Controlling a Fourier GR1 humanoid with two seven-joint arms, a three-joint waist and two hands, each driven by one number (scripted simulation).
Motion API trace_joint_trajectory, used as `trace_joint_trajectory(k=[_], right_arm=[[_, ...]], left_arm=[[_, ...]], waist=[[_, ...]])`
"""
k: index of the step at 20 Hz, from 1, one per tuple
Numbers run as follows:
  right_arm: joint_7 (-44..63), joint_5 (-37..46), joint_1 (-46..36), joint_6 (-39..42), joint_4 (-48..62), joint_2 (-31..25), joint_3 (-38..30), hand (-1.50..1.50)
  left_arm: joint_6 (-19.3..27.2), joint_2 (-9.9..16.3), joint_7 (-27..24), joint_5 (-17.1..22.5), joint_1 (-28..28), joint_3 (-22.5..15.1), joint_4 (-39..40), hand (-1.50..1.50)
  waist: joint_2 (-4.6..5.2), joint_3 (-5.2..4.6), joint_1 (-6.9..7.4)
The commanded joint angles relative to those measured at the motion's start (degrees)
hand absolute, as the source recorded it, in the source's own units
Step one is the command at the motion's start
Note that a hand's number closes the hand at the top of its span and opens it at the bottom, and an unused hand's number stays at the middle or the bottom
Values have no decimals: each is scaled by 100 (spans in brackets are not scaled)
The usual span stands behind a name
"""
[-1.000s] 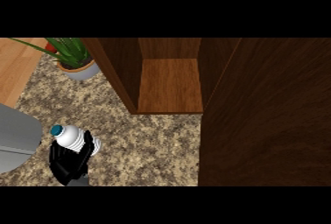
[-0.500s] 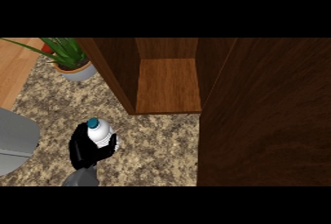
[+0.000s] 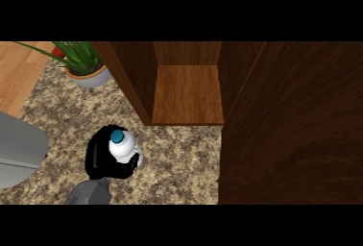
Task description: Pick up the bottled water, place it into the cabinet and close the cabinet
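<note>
The bottled water (image 3: pixel 122 146) is white with a teal cap, seen from above, and is held over the speckled counter (image 3: pixel 177 163). My left hand (image 3: pixel 99 158) is shut on it, its black fingers curled round the bottle's body, with the grey forearm coming in from the lower edge. The bottle is a short way to the lower left of the open wooden cabinet (image 3: pixel 188 96), whose inner shelf shows bare. The cabinet's door (image 3: pixel 297 125) stands open as a large dark panel on the right. My right hand does not show.
A potted green plant (image 3: pixel 86 72) stands on the counter left of the cabinet. A light wooden surface (image 3: pixel 21 72) lies at the upper left. A grey rounded shape (image 3: pixel 18 149) fills the left edge beside my hand.
My left hand has carried the bottle to the right and away from me, closer to the cabinet's open front. The cabinet door has not moved.
</note>
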Motion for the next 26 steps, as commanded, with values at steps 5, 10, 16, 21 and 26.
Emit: trace_joint_trajectory(k=[5,10,16,21,26], right_arm=[[266,-455,247,-41,-764,73,-184,-150],[421,-136,-109,-129,-559,124,104,-150],[505,-634,42,7,-774,38,-173,-150],[763,-523,-686,-223,-431,14,-182,-150],[594,-576,-199,99,-750,75,-177,-150]], left_arm=[[960,-376,1004,-456,288,-864,-1959,150],[1877,-626,1792,-798,241,-1754,-3044,150],[3041,-635,2632,-1059,-501,-2189,-3432,150],[3951,-638,3306,-1103,-1502,-2231,-3339,150],[4961,-638,3124,-761,-2380,-2554,-2705,150]], waist=[[-17,3,37],[-11,3,40],[1,0,-54],[22,1,-19],[18,-2,-181]])
